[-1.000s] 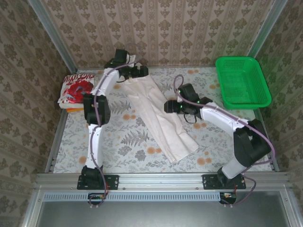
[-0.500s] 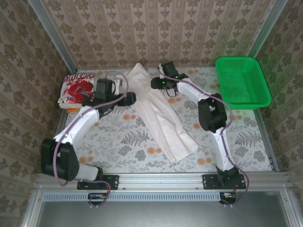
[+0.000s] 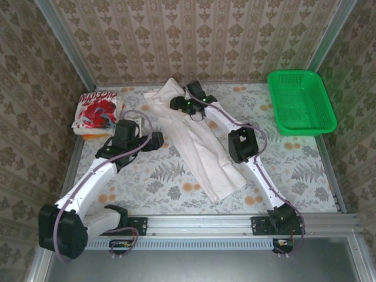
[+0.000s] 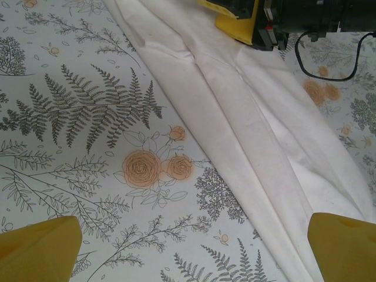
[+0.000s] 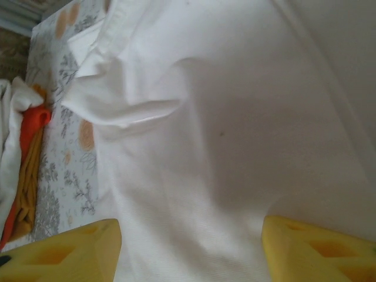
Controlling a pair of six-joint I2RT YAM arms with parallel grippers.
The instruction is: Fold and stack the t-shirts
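Observation:
The plain off-white t-shirt (image 3: 202, 144) lies in a long wrinkly strip, slanting from the far middle of the table toward the near right. My right gripper (image 3: 176, 104) hovers open over its far end, with cloth (image 5: 223, 117) spread under the yellow fingers (image 5: 64, 252). At the strip's left edge my left gripper (image 3: 157, 141) is open, its fingertips (image 4: 38, 249) wide apart over table print and the shirt's edge (image 4: 264, 147). Far left, the folded white t-shirt with red print (image 3: 97, 110) rests on a small pile.
A green mesh basket (image 3: 299, 101) stands at the far right. The flowered tablecloth (image 3: 158, 176) covers the table, with patterned walls close around. Orange and white cloth (image 5: 26, 147) shows at the left edge of the right wrist view. The right gripper's body (image 4: 252, 23) looms ahead of my left wrist.
My left gripper left the shirt's far end and drew back to its left edge. My right gripper swung from the middle right to the shirt's far end. The shirt's top shifted.

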